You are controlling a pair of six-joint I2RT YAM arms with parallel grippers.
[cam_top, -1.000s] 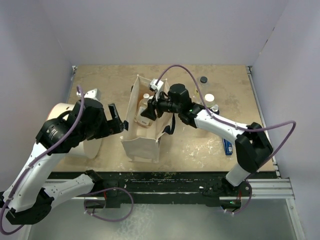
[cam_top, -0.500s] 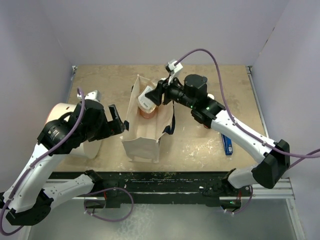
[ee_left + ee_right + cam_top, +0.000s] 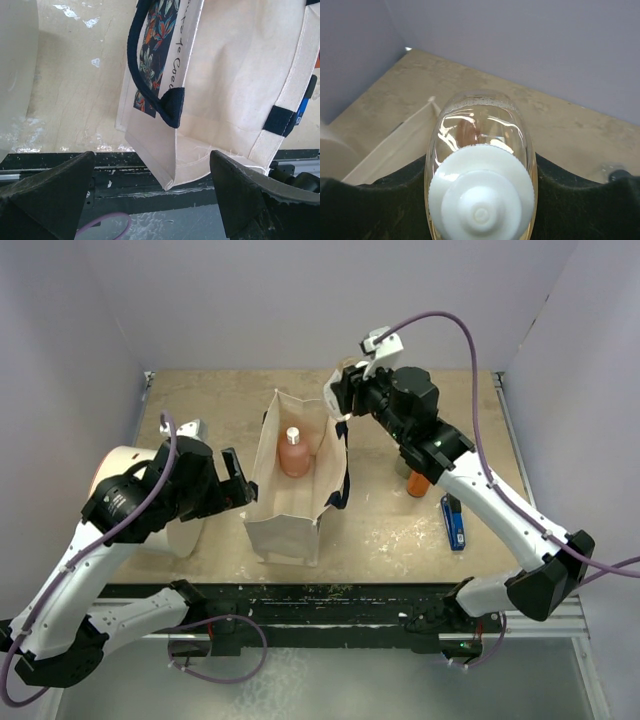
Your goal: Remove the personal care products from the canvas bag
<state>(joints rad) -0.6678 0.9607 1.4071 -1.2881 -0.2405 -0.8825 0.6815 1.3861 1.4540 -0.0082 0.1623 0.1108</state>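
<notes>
The beige canvas bag point(image 3: 288, 502) stands open mid-table, also in the left wrist view point(image 3: 235, 75). A pink pump bottle point(image 3: 293, 454) stands inside it. My right gripper point(image 3: 341, 396) is shut on the clear yellowish white-capped bottle point(image 3: 481, 200), held in the air above and beyond the bag's far right corner. The orange-and-dark-blue bottle point(image 3: 418, 483) stands right of the bag, partly behind my right arm. My left gripper point(image 3: 236, 483) is open and empty at the bag's left side point(image 3: 150, 200); its fingers point(image 3: 47, 192) hang well above the table. A clear black-capped bottle shows at the right wrist view's right edge.
A large white cylinder point(image 3: 135, 502) lies at the left, close behind my left gripper, and shows in the left wrist view point(image 3: 15, 75). A flat blue-and-black tool point(image 3: 455, 522) lies right of the bag. The table's near edge runs just below the bag.
My right gripper has come up out of the bag with the clear white-capped bottle and moved back and right. The pink bottle now shows inside. The left arm has barely moved.
</notes>
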